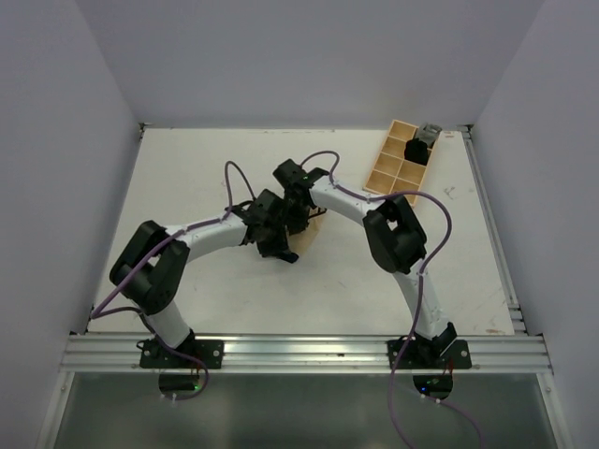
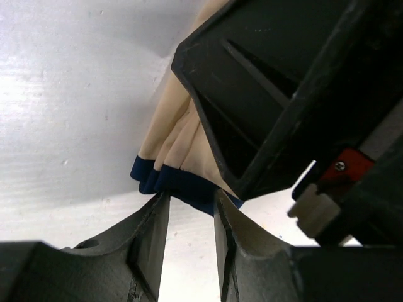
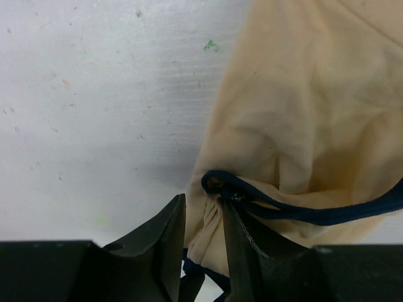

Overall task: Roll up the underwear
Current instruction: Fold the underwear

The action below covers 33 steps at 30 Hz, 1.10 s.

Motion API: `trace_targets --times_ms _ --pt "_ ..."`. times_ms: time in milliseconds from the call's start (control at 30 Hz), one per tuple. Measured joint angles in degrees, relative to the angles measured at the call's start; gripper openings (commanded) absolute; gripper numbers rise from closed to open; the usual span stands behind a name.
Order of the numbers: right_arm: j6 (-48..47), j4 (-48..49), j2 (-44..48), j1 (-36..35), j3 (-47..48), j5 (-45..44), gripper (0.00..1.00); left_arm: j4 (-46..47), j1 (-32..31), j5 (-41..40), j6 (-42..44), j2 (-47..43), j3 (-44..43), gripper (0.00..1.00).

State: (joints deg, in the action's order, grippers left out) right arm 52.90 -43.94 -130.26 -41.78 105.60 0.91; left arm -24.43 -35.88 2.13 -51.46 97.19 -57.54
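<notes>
The underwear (image 3: 302,107) is tan-beige fabric with a dark blue-black trim, lying on the white table (image 1: 215,178). In the top view only a small patch of the underwear (image 1: 310,240) shows beneath the two wrists at mid-table. My right gripper (image 3: 203,211) is part open around a bunched fold of it, and a loop of trim sits at the right fingertip. My left gripper (image 2: 190,198) stands open, its tips touching the trimmed edge of the underwear (image 2: 179,141); bare table shows between its fingers. The right gripper's black body (image 2: 283,82) hangs close over the fabric.
A light wooden compartment tray (image 1: 401,161) lies at the far right, with a dark item in one cell. The two arms cross close together at mid-table. A metal rail (image 1: 299,354) runs along the near edge, and walls enclose the table.
</notes>
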Motion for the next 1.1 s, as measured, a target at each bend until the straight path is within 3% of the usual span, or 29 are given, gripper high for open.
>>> trace_targets --times_ms 567,900,1100 --pt "0.9 1.3 0.5 1.9 -1.0 0.2 0.39 1.4 -0.6 -2.4 0.0 2.2 -1.2 0.35" --pt "-0.3 1.2 4.8 6.8 -1.6 3.5 0.4 -1.0 -0.2 -3.1 -1.0 3.2 -1.4 0.34" --pt "-1.7 1.5 6.7 8.0 -2.8 5.0 0.32 -1.9 -0.2 -3.1 -1.1 3.6 -2.1 0.34"
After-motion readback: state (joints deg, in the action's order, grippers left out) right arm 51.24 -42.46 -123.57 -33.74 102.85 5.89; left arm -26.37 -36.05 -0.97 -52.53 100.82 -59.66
